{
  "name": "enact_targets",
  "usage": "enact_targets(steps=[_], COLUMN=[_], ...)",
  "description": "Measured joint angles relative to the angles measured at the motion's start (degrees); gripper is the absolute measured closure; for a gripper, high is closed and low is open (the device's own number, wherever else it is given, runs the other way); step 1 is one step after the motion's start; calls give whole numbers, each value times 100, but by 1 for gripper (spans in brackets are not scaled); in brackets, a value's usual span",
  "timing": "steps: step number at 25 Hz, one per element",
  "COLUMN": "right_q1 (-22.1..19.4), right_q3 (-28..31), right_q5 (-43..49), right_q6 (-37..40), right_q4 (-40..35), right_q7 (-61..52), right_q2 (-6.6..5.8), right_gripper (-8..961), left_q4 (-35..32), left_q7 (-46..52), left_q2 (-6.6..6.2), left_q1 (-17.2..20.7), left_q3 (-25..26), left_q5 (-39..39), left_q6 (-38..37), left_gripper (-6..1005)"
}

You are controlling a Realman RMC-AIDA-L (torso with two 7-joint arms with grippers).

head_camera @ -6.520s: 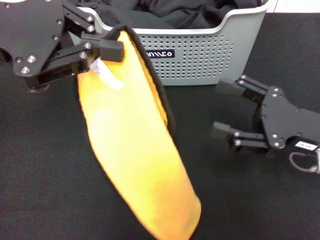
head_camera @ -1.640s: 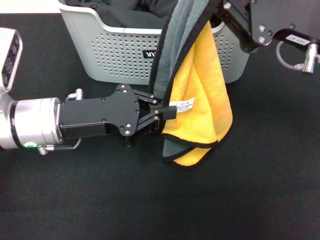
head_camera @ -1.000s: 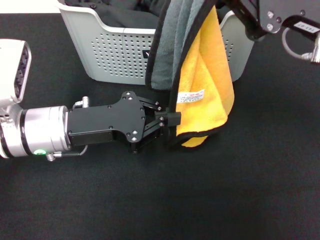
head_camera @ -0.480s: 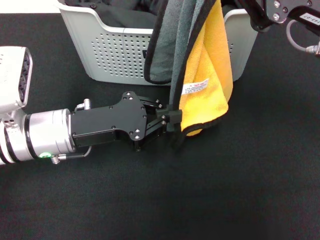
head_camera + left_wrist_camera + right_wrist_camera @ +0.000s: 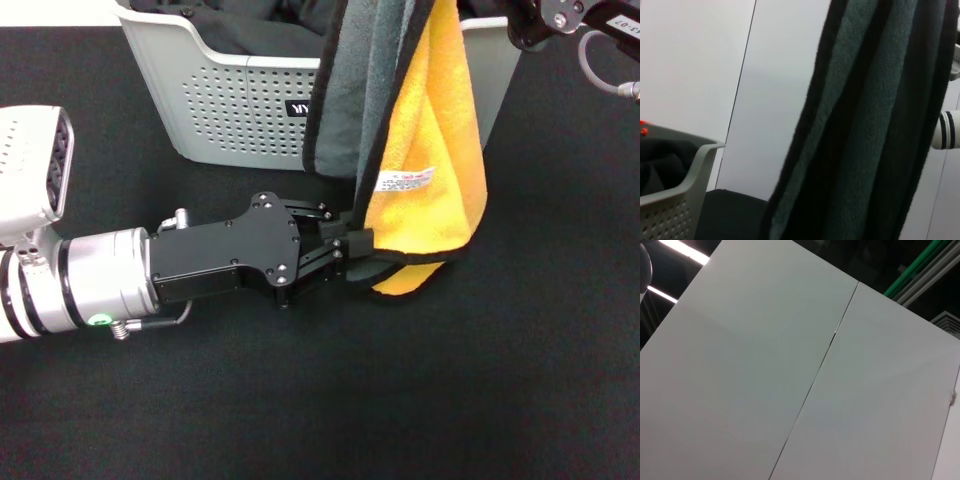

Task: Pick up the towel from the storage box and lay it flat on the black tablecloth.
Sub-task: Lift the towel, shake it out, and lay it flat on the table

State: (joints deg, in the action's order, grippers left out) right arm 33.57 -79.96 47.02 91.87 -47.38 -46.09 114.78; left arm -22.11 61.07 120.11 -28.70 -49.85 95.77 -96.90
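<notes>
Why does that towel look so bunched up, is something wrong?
Nothing looks damaged. The towel hangs folded from the right hand in front of the storage box, while the left hand is opening at its lower edge.

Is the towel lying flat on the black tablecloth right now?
No, the towel hangs folded in the air in front of the storage box, its lower edge at the left gripper's slightly open fingers above the black tablecloth.

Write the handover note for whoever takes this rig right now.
Left gripper: low over the black tablecloth, fingers slightly open and opening at the towel's lower black-edged hem.
Right gripper: at the head view's top right edge, above the storage box; the towel hangs from up there, the fingers out of sight.
Done: towel is out of the box, hanging folded, grey side facing the left arm.
Left: spread it and lay it flat on the tablecloth.
</notes>
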Motion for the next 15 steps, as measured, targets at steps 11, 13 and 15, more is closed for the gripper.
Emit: enact_targets(steps=[11,13,15], right_q1=[-66,-90,-124], right_q3=[18,24,54], right_q5=[-5,-19,-38], right_q6=[14,16,17], right_q4=[-30,-80,-145], right_q7=[45,44,40], right_q2=[43,45,47], right_gripper=[938,938,938], left_q4=[157,159,161], left_q7=[-67,-68,-69], left_q2=[8,6,5], left_q1=[-66,-66,-66], left_q3=[-25,-25,-30], left_q5=[29,42,46], left_q6=[-1,-2,1], left_gripper=[837,838,838])
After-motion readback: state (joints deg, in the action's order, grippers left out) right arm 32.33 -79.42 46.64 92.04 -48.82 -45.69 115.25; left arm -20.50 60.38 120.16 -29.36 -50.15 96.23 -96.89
